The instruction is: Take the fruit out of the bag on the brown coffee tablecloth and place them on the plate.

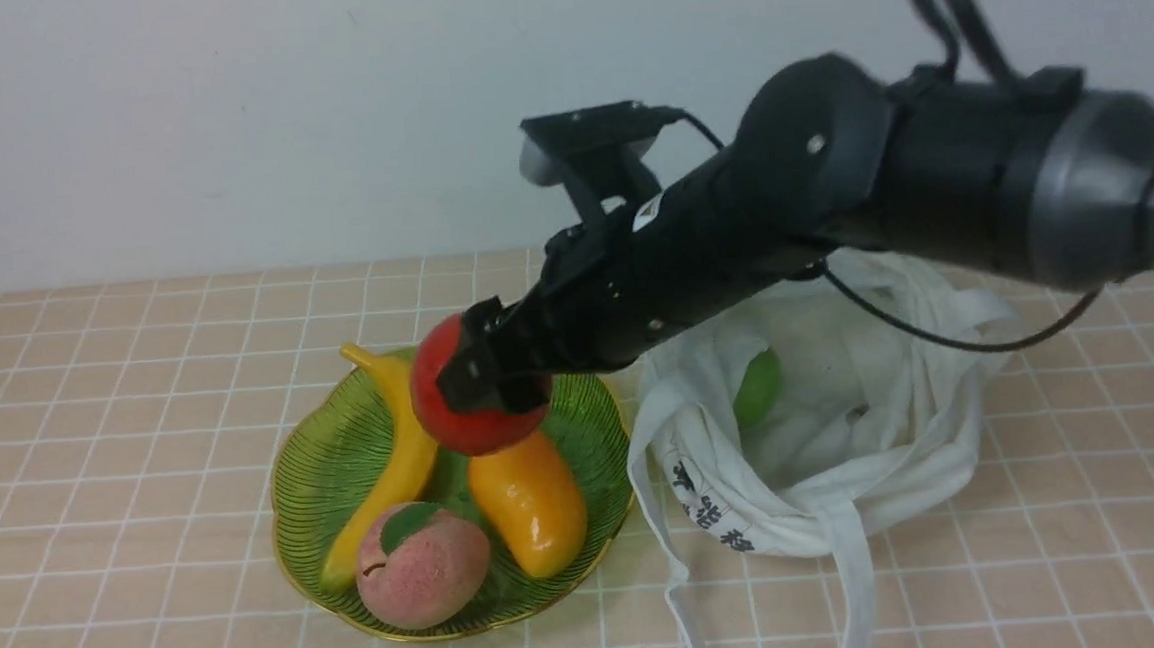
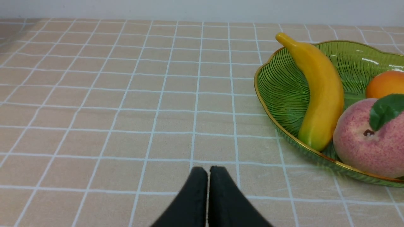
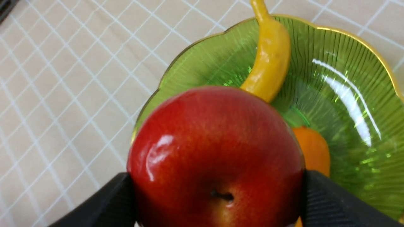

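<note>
Bag [image 1: 846, 468] with green apple [image 1: 758, 386]: front view only; right gripper [image 1: 480, 378] clamps red apple [image 1: 473, 432].

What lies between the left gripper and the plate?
Nothing but bare tablecloth separates the left gripper from the plate, as the left wrist view shows.

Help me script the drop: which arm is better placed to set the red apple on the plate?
Right. The right gripper holds the red apple over the plate; the left gripper is shut, empty, off beside the plate.
</note>
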Robot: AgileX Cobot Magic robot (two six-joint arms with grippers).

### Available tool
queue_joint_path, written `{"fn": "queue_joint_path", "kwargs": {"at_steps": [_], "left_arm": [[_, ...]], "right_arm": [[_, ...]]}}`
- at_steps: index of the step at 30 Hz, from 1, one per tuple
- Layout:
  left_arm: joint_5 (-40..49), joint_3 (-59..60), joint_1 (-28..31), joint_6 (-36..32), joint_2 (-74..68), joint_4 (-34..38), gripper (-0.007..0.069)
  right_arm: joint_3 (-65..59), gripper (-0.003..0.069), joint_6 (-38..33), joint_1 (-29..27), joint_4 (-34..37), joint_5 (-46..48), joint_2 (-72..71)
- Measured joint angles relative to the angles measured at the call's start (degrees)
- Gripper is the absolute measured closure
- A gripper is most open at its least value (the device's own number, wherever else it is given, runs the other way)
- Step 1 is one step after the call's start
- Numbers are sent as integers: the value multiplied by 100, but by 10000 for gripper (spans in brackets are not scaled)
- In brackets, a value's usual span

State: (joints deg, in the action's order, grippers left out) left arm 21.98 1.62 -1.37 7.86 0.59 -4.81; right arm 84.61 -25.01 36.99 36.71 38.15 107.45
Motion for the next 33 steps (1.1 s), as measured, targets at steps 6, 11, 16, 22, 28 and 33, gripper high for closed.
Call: {"fn": "queue_joint_path", "kwargs": {"at_steps": [6, 11, 16, 22, 28, 33], "left_arm": [[0, 0, 0, 0, 0, 0, 632], [0, 0, 0, 0, 0, 0, 632], [0, 0, 0, 0, 0, 0, 632], [0, 0, 0, 0, 0, 0, 632], [0, 0, 0, 0, 0, 0, 632], [0, 0, 0, 0, 0, 0, 632]], "right_arm": [[-6, 50, -46, 77, 60, -604, 482], [-13, -17, -79, 77, 72, -680, 554], [-13, -31, -84, 77, 86, -723, 554], [-13, -32, -96, 77, 80, -710, 511], [95, 15, -96, 77, -399, -150, 67], [686, 206, 259, 77, -1373, 1244, -537]]}}
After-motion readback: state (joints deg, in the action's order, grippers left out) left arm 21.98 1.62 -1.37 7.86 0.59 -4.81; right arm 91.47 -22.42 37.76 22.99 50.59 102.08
